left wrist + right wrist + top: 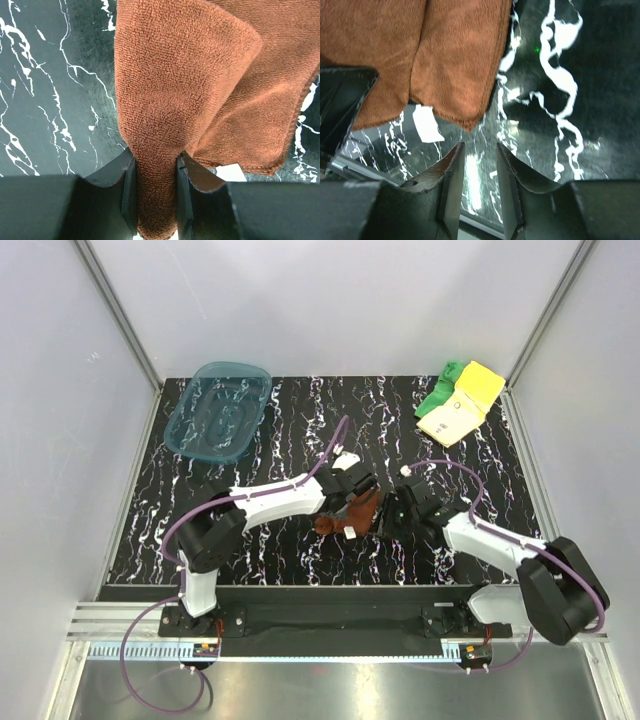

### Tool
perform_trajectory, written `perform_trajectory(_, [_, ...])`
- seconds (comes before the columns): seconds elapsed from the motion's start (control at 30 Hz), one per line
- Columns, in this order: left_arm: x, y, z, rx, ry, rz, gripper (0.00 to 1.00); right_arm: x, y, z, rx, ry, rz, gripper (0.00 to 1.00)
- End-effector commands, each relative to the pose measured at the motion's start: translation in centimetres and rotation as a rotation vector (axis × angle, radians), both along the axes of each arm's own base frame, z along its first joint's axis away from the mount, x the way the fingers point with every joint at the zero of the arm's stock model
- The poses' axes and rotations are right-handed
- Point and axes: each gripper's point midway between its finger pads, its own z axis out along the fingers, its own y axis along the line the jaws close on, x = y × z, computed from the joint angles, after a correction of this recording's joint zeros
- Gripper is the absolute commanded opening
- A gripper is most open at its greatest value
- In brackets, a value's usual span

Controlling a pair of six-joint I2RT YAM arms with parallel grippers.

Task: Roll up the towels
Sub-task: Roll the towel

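The rust-brown towel (345, 520) lies bunched on the black marbled table between my two arms. In the left wrist view a thick fold of this towel (190, 75) runs down between the jaws, and my left gripper (155, 190) is shut on it. My right gripper (480, 150) stands open just short of the towel's hanging corner (465, 117), with only table showing between its fingers. The pale yellow towel (462, 405) and the green towel (438, 392) lie together at the far right corner, away from both grippers.
A translucent teal tray (218, 410) sits at the far left of the table. A white label (231, 173) sticks out from under the brown towel's hem. Grey walls enclose the table on three sides.
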Motion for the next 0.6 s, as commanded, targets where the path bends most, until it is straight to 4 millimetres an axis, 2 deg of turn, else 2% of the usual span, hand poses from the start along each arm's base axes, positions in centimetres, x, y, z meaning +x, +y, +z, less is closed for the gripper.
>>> perform_trajectory(0.0, [0.4, 0.8, 0.9, 0.013, -0.030, 0.029, 0.19, 2.3, 1.5, 0.7, 0.025, -0.041, -0.001, 0.39])
perform_trajectory(0.27, [0.1, 0.3, 0.9, -0.026, -0.020, 0.026, 0.19, 2.1, 2.5, -2.4, 0.062, 0.041, -0.016, 0.44])
perform_trajectory(0.3, [0.1, 0.3, 0.9, -0.028, -0.019, 0.026, 0.20, 2.6, 2.9, -2.1, 0.082, 0.019, -0.019, 0.44])
perform_trajectory(0.47, [0.1, 0.2, 0.9, -0.033, -0.016, 0.024, 0.20, 2.5, 3.2, -2.9, 0.090, 0.042, -0.027, 0.44])
perform_trajectory(0.57, [0.1, 0.1, 1.0, -0.042, -0.018, 0.024, 0.20, 2.3, 3.1, -3.5, 0.085, 0.060, -0.029, 0.37])
